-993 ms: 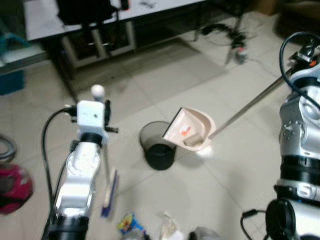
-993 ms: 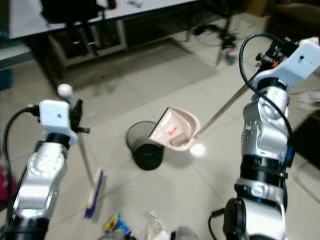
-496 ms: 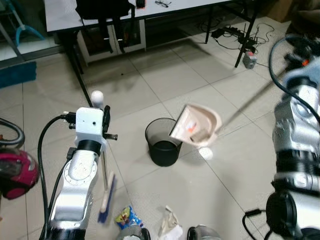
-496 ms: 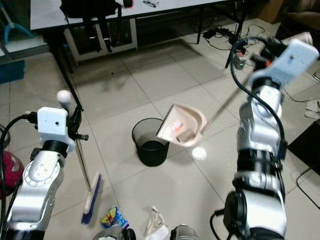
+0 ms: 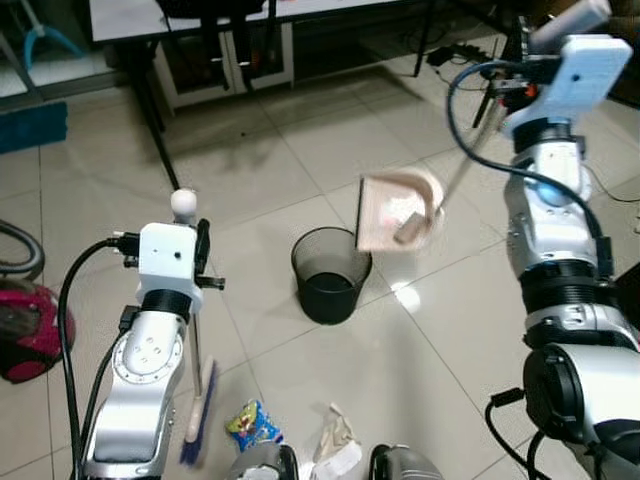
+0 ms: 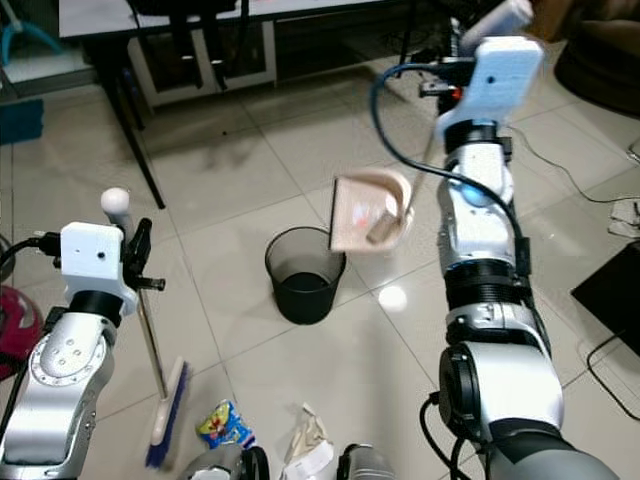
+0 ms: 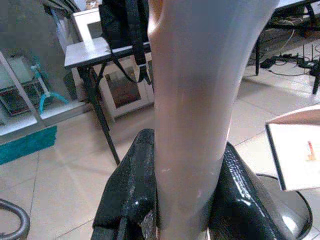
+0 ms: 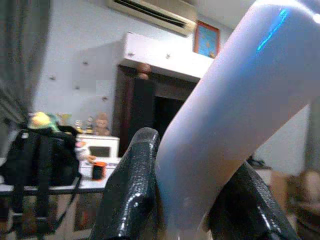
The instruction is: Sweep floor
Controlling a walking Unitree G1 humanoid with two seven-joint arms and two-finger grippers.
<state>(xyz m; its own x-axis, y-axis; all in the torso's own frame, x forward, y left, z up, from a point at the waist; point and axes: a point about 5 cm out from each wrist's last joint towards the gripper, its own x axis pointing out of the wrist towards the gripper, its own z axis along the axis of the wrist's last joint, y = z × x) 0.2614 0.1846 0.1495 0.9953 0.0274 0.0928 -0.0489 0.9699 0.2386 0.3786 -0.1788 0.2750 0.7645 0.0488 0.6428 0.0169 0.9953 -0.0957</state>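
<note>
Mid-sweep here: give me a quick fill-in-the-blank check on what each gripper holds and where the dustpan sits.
The left gripper is shut on the pale handle of the ____.
The right gripper holds the long-handled beige dustpan, tipped above the black mesh ____.
A colourful wrapper lies on the tiled ____.

Missing words: broom; bin; floor

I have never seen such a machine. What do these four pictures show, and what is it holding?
This is a humanoid robot with two silver arms. Two pictures look down from its head; two look along each wrist. The left gripper has its jaws shut on the pale broom handle, whose blue brush rests on the tiled floor. The right gripper grips the pale dustpan handle, tilting the beige dustpan above the black mesh bin. A colourful wrapper and crumpled paper lie on the floor.
</note>
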